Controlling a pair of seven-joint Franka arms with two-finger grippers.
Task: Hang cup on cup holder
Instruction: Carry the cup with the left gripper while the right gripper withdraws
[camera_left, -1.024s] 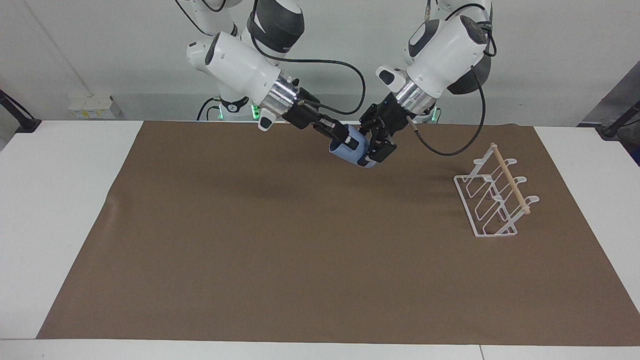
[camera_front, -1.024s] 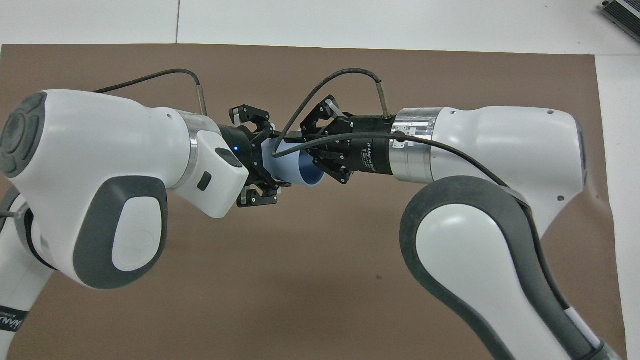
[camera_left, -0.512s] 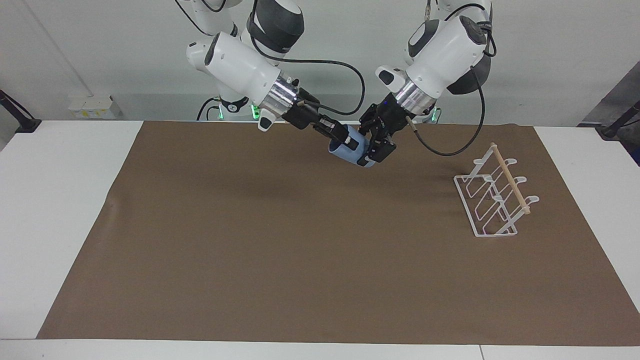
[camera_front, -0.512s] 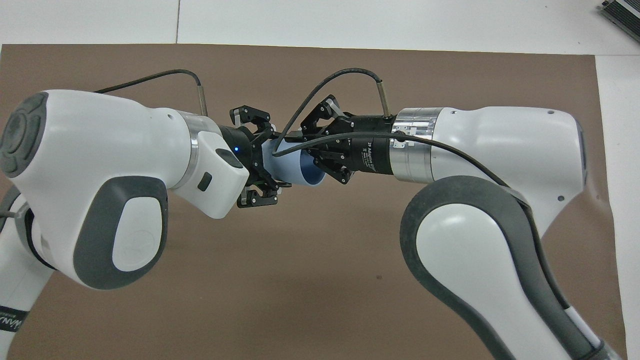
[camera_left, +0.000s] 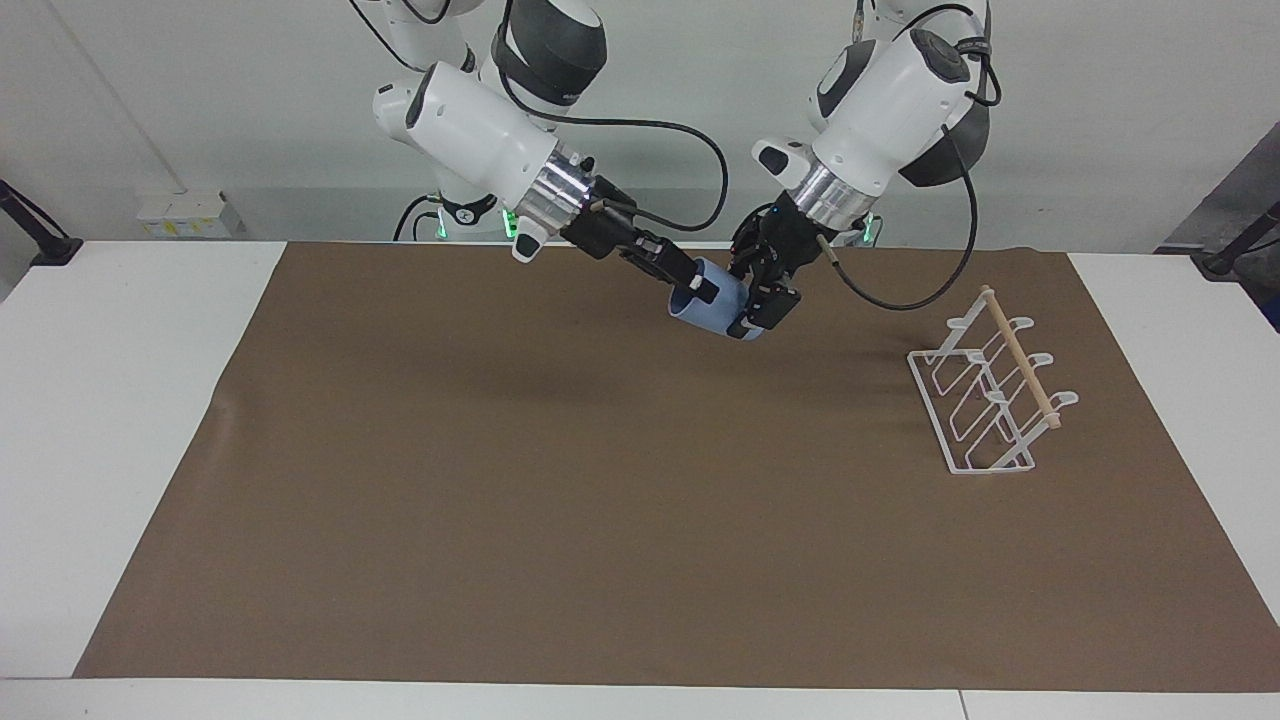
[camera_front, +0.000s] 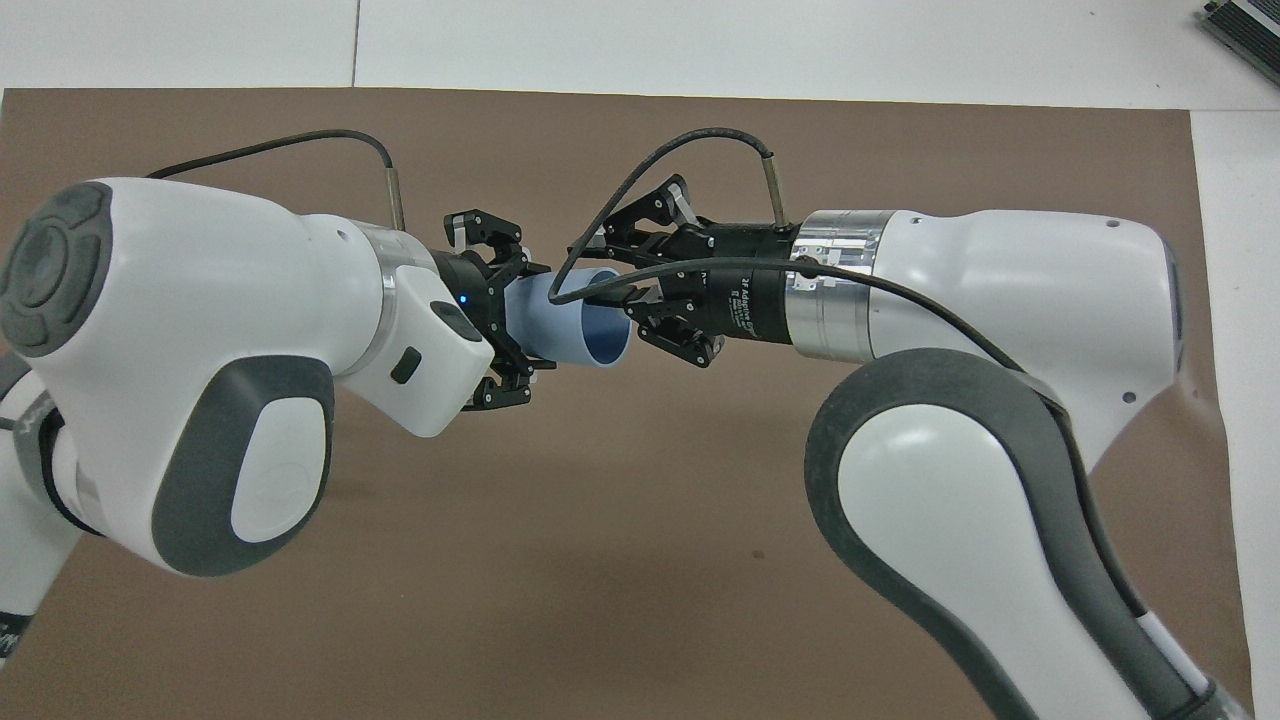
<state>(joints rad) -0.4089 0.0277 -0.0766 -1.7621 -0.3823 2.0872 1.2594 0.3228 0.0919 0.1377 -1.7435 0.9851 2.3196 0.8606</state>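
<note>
The light-blue cup (camera_left: 712, 312) is held in the air over the brown mat's middle, at the edge nearest the robots, lying on its side. My left gripper (camera_left: 756, 312) is shut on the cup's base end; in the overhead view the left gripper (camera_front: 532, 318) clasps the cup (camera_front: 560, 322) from the base. My right gripper (camera_left: 700, 288) is at the cup's mouth, jaws spread, fingertips by the rim; it also shows in the overhead view (camera_front: 618, 312). The white wire cup holder (camera_left: 990, 390) with its wooden dowel stands on the mat toward the left arm's end. It is hidden in the overhead view.
The brown mat (camera_left: 560, 480) covers most of the white table (camera_left: 120, 400). A dark device (camera_front: 1245, 25) lies at the table's corner farthest from the robots, toward the right arm's end.
The cup has shifted a little toward the left arm's end with the left gripper. The right gripper's jaws have spread and it has drawn back a little from the cup's mouth.
</note>
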